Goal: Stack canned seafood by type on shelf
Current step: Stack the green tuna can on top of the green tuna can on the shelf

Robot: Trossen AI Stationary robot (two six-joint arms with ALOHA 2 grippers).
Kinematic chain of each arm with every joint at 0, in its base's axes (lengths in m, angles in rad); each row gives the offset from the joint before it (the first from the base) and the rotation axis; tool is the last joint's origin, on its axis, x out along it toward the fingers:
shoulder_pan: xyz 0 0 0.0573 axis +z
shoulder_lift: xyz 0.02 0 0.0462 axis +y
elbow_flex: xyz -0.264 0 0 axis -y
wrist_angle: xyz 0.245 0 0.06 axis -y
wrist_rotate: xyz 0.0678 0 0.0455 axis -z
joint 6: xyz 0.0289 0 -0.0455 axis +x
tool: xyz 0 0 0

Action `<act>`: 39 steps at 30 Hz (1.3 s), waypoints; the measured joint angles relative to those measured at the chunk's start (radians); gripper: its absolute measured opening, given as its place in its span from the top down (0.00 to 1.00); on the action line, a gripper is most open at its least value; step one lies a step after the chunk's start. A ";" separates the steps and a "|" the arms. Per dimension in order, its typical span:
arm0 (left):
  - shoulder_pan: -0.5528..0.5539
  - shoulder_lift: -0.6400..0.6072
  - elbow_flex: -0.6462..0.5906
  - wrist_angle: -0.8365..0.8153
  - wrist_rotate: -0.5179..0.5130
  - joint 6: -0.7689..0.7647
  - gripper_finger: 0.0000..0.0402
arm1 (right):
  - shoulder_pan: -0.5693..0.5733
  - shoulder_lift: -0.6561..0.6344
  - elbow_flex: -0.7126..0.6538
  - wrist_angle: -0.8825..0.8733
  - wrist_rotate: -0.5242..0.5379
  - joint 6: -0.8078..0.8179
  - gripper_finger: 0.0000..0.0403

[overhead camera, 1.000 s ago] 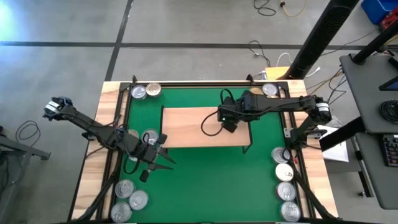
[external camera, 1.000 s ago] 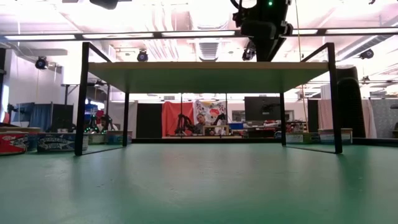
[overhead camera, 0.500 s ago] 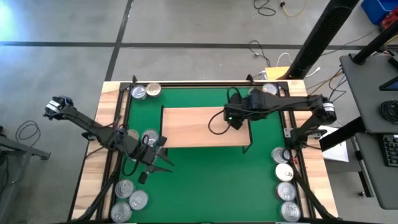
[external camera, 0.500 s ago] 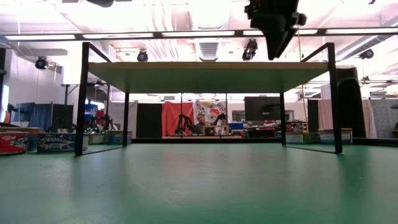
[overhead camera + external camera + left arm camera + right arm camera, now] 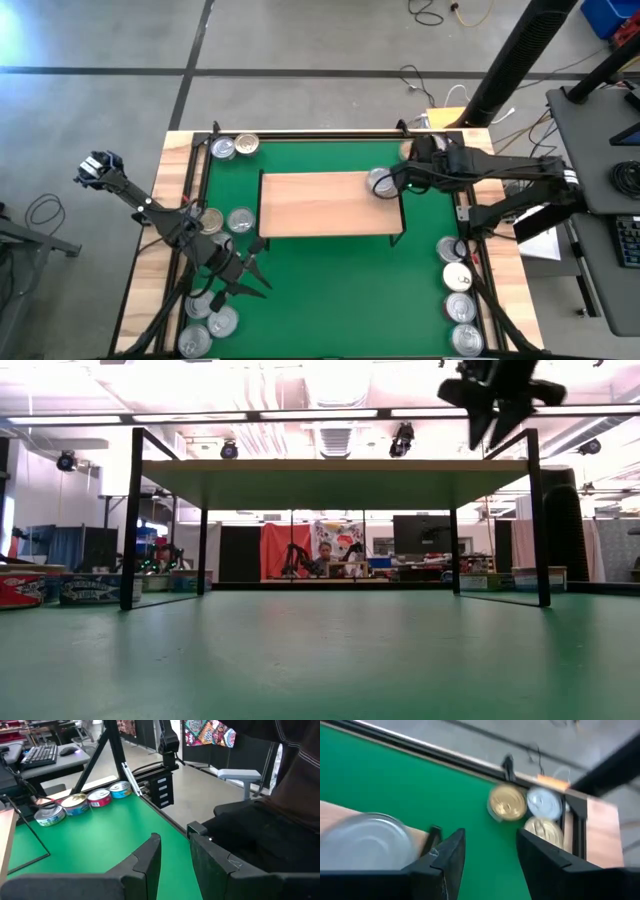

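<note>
The light-wood shelf (image 5: 320, 205) stands mid-mat. One silver tin (image 5: 381, 182) rests flat on its right end, also in the right wrist view (image 5: 365, 842). My right gripper (image 5: 405, 172) hangs open just right of that tin, above the shelf's right edge (image 5: 495, 405), with nothing between its fingers (image 5: 490, 865). My left gripper (image 5: 252, 278) is open a little over the mat at the near left, empty (image 5: 175, 857). More tins lie on the mat: a trio at the far right corner (image 5: 507, 802) and a column along the right edge (image 5: 458, 292).
Two tins sit at the far left corner (image 5: 234, 146), three left of the shelf (image 5: 226, 220), three at the near left (image 5: 208, 322). A black frame rail (image 5: 300, 132) edges the mat. The mat in front of the shelf (image 5: 340, 290) is bare.
My right gripper has drawn back from over the shelf toward the table's right edge and rolled, uncovering the silver tin that stays on the shelf. My left gripper has swung toward the near edge, away from the three tins left of the shelf.
</note>
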 joint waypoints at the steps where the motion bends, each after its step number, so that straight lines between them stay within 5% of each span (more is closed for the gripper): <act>1: 0.000 -0.001 0.002 -0.007 0.000 -0.002 0.77 | -0.008 -0.012 -0.015 0.001 -0.025 0.001 0.60; 7: 0.000 -0.003 0.041 -0.091 -0.001 -0.039 0.77 | 0.030 -0.074 -0.050 -0.010 -0.168 -0.086 0.64; 13: 0.000 -0.003 0.039 -0.109 -0.023 -0.044 0.77 | 0.210 -0.109 -0.050 -0.071 -0.177 0.003 0.69; 18: 0.000 0.001 0.025 -0.109 -0.063 -0.052 0.77 | 0.404 -0.087 -0.052 -0.101 -0.326 0.094 0.73; 26: 0.000 0.001 0.027 -0.082 -0.062 -0.036 0.77 | 0.694 0.036 -0.052 -0.097 -0.552 0.232 0.83; 31: 0.000 0.001 0.026 -0.076 -0.062 -0.027 0.77 | 0.843 0.160 -0.053 -0.097 -0.583 0.285 0.89; 39: 0.000 0.001 0.032 -0.052 -0.062 -0.024 0.77 | 0.896 0.346 -0.116 -0.193 -0.603 0.557 0.95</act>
